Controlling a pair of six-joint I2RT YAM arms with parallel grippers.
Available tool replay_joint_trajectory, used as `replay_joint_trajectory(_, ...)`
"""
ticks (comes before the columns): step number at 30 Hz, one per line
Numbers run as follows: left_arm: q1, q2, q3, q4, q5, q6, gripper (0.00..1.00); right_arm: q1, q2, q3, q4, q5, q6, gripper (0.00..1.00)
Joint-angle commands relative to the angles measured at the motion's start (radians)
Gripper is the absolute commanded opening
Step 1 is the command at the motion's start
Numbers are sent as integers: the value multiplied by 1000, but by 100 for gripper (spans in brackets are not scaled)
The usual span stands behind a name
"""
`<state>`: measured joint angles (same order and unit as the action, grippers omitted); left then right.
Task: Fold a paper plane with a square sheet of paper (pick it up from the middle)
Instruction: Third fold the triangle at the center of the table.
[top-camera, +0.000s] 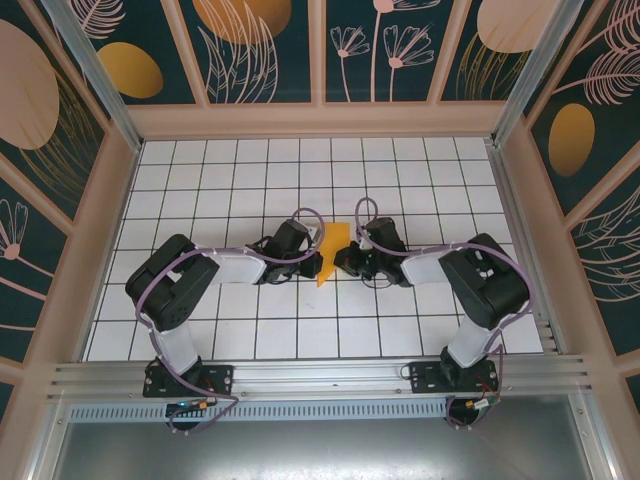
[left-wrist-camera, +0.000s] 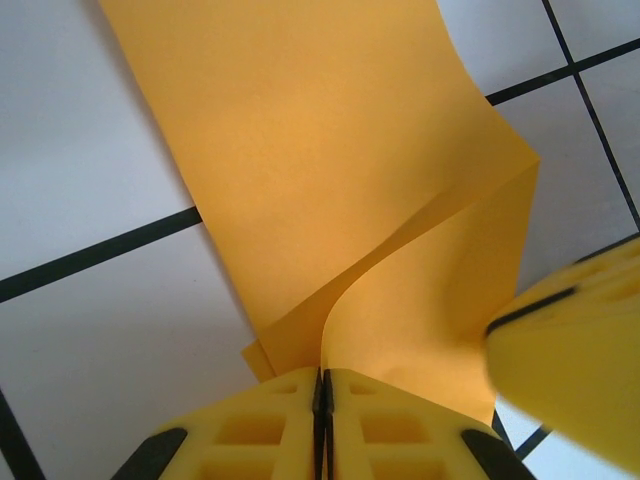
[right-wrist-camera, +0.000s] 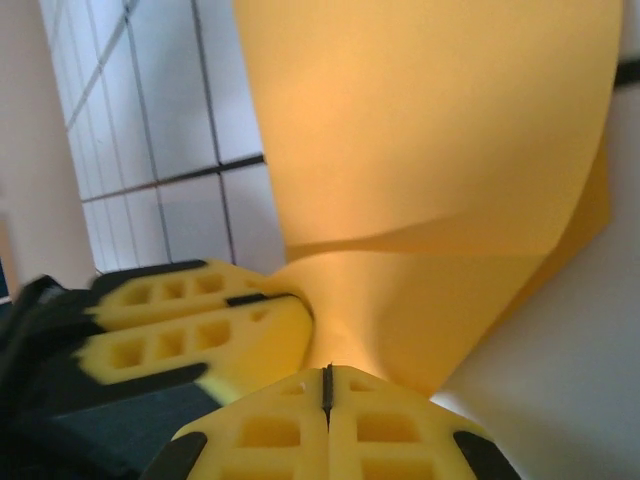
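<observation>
The sheet of paper (top-camera: 332, 250) is orange-yellow, folded and partly upright, lifted between the two arms at the middle of the table. My left gripper (top-camera: 318, 258) is shut on its lower edge. In the left wrist view the paper (left-wrist-camera: 330, 180) curves down into the closed jaws of the left gripper (left-wrist-camera: 322, 378), with the other arm's yellow fingers (left-wrist-camera: 575, 360) at the right. My right gripper (top-camera: 346, 260) faces it from the other side. In the right wrist view the right gripper (right-wrist-camera: 326, 372) is shut where the paper (right-wrist-camera: 430, 130) meets its tip, beside the left arm's fingers (right-wrist-camera: 190, 325).
The white grid table (top-camera: 300, 170) stretches behind and to both sides of the arms. Dark patterned wall panels (top-camera: 60, 150) enclose it on three sides. An aluminium rail (top-camera: 320, 375) carrying both arm bases runs along the near edge.
</observation>
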<state>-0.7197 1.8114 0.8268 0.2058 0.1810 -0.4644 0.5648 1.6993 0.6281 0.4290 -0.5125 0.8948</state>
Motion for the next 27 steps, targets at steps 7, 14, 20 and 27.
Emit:
replay_joint_trajectory(7,0,35,4,-69,11,18,10,-58,1,-5,-8,6,-44,7)
replay_joint_trajectory(14,0,45,5,-75,9,23,1,-70,74,-13,-8,18,-45,7)
replay_joint_trajectory(20,-1,55,3,-77,9,26,0,-78,46,4,-41,9,-56,8)
replay_joint_trajectory(27,0,51,2,-75,11,28,0,-110,-11,9,-11,-10,-57,8)
